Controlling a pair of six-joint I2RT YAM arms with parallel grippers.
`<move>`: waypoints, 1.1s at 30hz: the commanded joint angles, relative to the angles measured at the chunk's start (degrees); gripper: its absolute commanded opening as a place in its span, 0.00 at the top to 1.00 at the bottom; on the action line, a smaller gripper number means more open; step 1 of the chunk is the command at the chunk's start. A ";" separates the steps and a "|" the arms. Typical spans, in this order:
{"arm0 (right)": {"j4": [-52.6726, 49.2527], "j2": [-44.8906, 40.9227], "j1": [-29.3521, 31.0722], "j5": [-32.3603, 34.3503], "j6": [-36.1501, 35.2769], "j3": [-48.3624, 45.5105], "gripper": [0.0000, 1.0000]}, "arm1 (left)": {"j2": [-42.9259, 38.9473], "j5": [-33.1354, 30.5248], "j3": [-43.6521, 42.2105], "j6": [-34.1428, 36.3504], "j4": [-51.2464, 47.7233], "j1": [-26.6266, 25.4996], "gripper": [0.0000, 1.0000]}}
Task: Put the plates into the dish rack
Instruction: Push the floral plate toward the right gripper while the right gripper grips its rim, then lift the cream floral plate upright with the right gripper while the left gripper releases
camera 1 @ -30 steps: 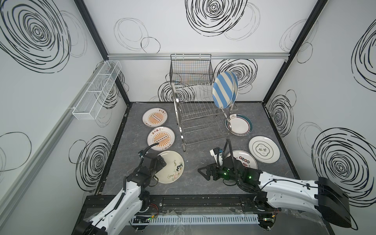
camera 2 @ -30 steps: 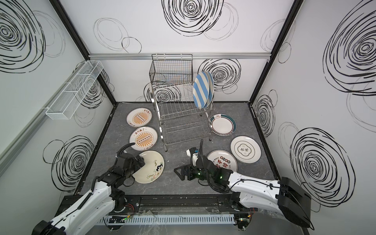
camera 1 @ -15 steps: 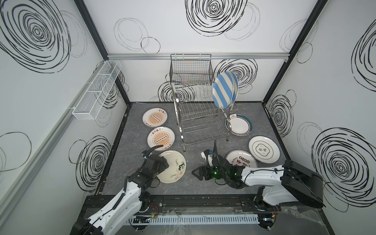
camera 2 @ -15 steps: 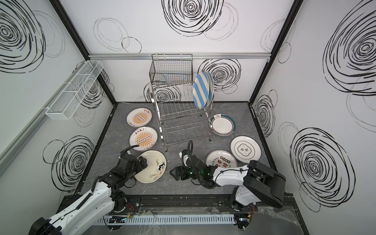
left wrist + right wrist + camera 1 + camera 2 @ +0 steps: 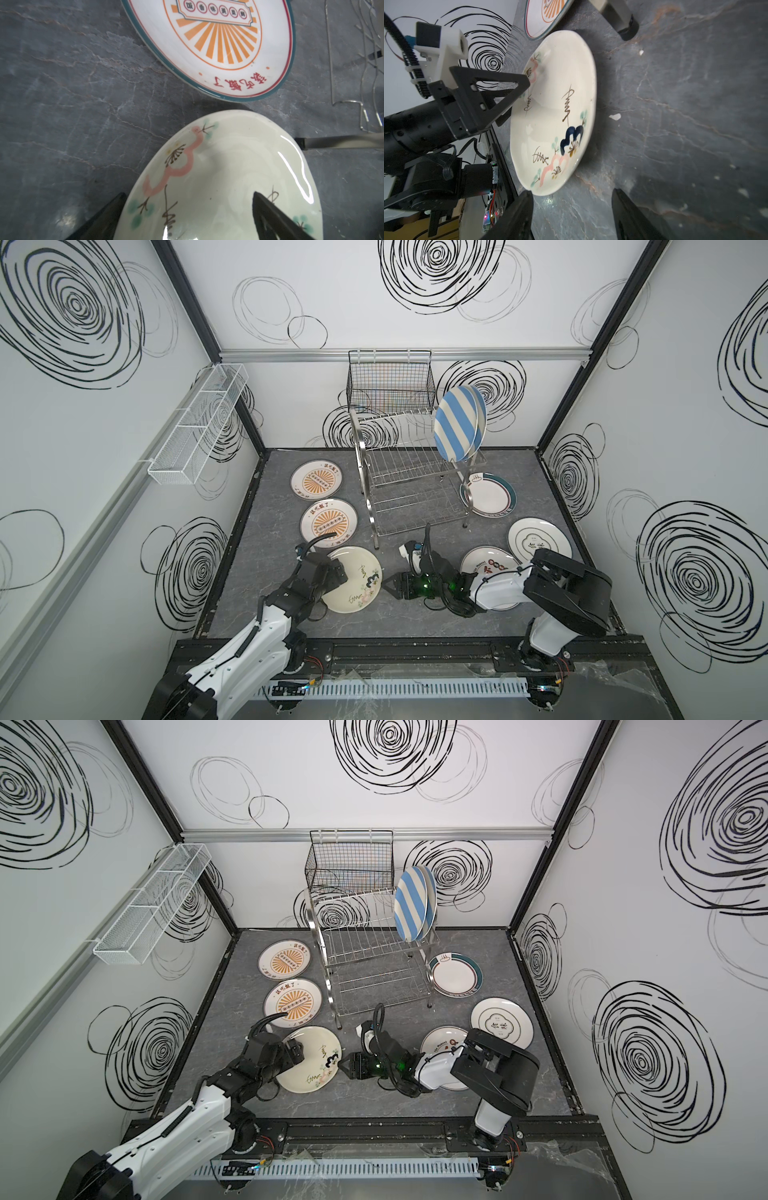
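Two striped plates stand in the dish rack, at its 3 o'clock end. Six other plates lie on the tabletop, not loaded yet. The left claw sits around the rim of the flower plate at 7 o'clock, but it is open and does not squeeze. The right claw is apart and empty, just beside that plate.

Bare mat at front, dish rack behind

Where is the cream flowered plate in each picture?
In a top view: cream plate at the front, left of centre.
In a top view: plate, same spot.
Left wrist: plate close up, filling the foreground.
Right wrist: plate mid-picture.
Landmark: orange sunburst plate beside it.
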 commanded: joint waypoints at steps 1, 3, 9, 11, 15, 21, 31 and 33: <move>5.36 3.14 -0.36 -1.68 1.74 2.72 0.38 | -1.23 2.38 0.74 1.32 1.19 0.23 0.04; 6.44 5.07 -0.36 -2.36 2.24 3.74 0.39 | -1.94 3.31 0.61 1.85 1.24 0.21 0.04; 7.66 9.12 -0.54 -2.43 3.55 5.52 0.43 | -4.06 4.69 -0.11 1.22 0.75 -0.02 0.04; 8.38 10.16 -0.71 -2.44 4.33 5.58 0.45 | -4.82 5.42 -0.51 0.86 1.16 -0.14 0.04; 9.64 11.64 -1.14 -2.19 6.47 5.49 0.51 | -5.42 6.04 -0.96 0.81 1.38 -0.42 0.04; 8.47 12.51 -1.33 -2.11 9.27 6.53 0.65 | -7.30 5.33 -0.62 -0.28 -0.48 -2.66 0.04; 5.01 12.39 -1.07 -2.66 10.49 9.25 0.82 | -10.78 5.44 -1.94 -1.04 -0.78 -4.68 0.04; 4.58 11.41 -1.06 -2.17 10.73 8.80 0.84 | -10.52 5.47 -1.81 -0.80 -0.83 -5.12 0.04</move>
